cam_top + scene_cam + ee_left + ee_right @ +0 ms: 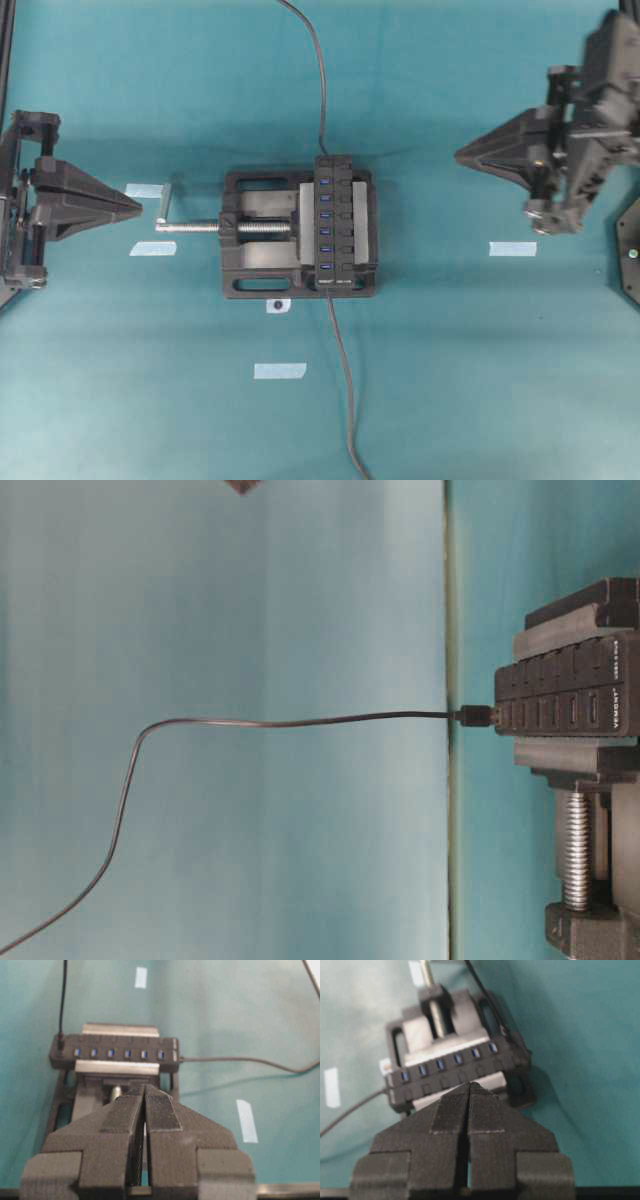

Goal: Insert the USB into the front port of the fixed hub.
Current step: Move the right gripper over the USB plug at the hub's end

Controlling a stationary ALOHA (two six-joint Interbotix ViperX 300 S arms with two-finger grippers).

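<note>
Two closed grippers, both clear of the USB point(60, 1046).

The small stiff plug appears already seated in the end port of the fixed hub point(337, 225), clamped in a vise point(250, 255) mid-worktop; its cable runs off toward the worktop's top edge in the overhead view. The plug is probably light and rigid and the cable limp, so any grip belongs on the plug body's sides. The left gripper point(138, 207) and right gripper point(460, 155) sit well apart on opposite sides, jaws together, holding nothing.

hub point(336, 222) clamped in vise point(262, 236), claws either side
</note>
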